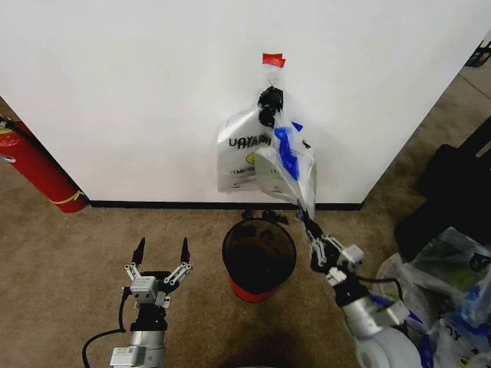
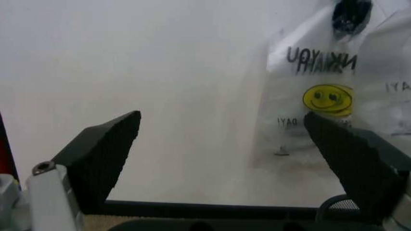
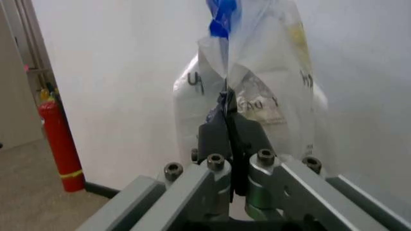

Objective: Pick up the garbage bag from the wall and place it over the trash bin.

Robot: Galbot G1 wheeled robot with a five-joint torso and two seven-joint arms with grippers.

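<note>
The garbage bag [image 1: 290, 165], thin and translucent with blue handles, hangs on the white wall [image 1: 138, 92] below a strip of red tape. It lies partly over a whitish smiley-face bag [image 1: 239, 153]. My right gripper [image 1: 304, 216] reaches up from the lower right and is shut on the garbage bag's lower edge. In the right wrist view its fingers [image 3: 217, 132] are pressed together on the plastic of the garbage bag [image 3: 266, 62]. The black mesh trash bin [image 1: 258, 253] with a red base stands on the floor right under the bags. My left gripper [image 1: 162, 251] is open, low and to the bin's left.
A red fire extinguisher [image 1: 37, 170] leans at the wall's left end. A heap of stuffed clear-and-blue bags [image 1: 449, 295] and a dark object [image 1: 453, 192] crowd the right side. Brown carpet lies open between the left gripper and the baseboard.
</note>
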